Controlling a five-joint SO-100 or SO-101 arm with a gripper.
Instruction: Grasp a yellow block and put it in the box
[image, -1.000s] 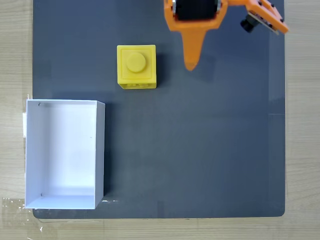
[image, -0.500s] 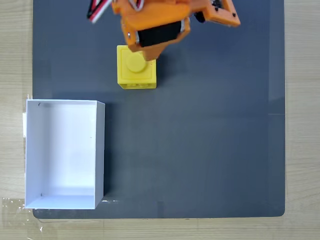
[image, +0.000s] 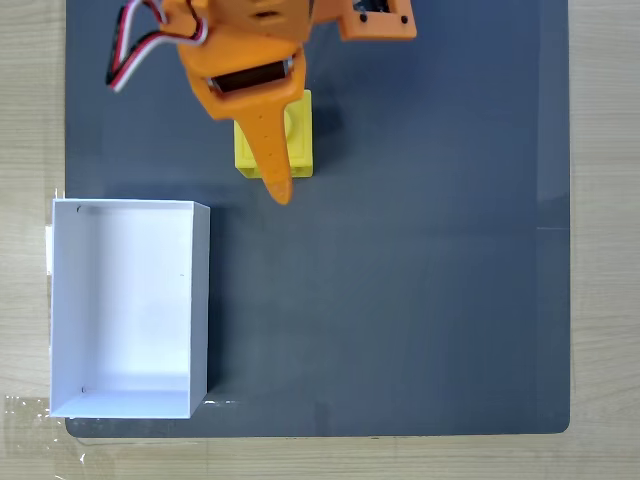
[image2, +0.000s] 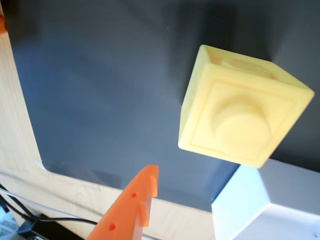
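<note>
So we're at the reach step: block (image: 298, 140) sits on the mat (image: 420, 300) near the counter's far edge, box (image: 60, 300) waiting at the near-left corner. Fingers (image2: 150, 182) look released, gripping nothing. Next move needs them straddling the block, then closing.

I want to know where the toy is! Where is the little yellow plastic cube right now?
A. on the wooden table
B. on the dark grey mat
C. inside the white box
B: the yellow plastic cube sits on the dark grey mat, outside the white open-top box.
</note>
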